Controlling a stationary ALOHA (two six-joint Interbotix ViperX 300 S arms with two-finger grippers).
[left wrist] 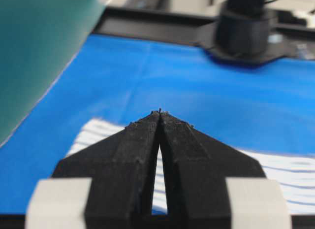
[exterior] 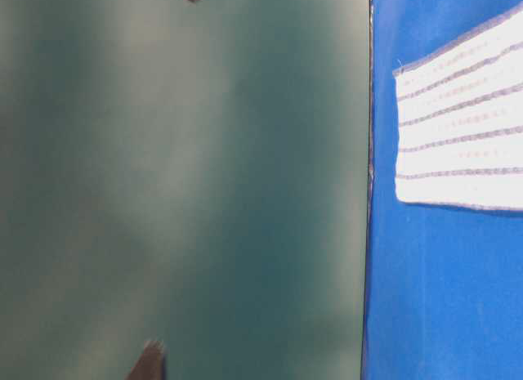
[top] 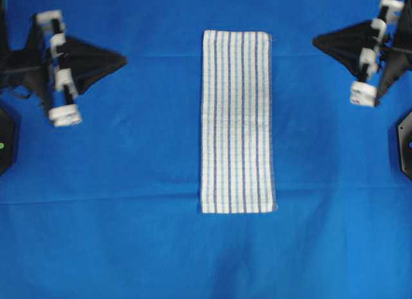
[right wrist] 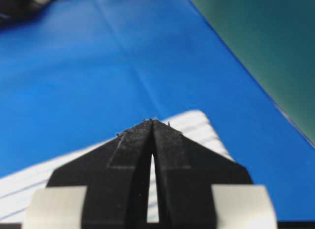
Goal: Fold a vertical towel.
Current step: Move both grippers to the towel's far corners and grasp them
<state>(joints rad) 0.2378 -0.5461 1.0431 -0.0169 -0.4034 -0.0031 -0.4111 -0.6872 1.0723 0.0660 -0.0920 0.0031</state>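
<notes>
The near stretch of the blue sheet [top: 129,247] is seen lying bare in the overhead view, crossed by a faint crease. Beyond it, the towel [top: 237,121] is laid flat and unfolded at the middle of the sheet, its long side running away from the near edge and its stripes running lengthwise. Farther back, the left gripper [top: 122,58] is held at the left of the overhead view and the right gripper [top: 315,42] at the right, both well apart from the towel and pointed toward it. In each wrist view the black fingers are pressed together at their tips, with nothing held between them, and the towel's far end is seen below and ahead of them.
</notes>
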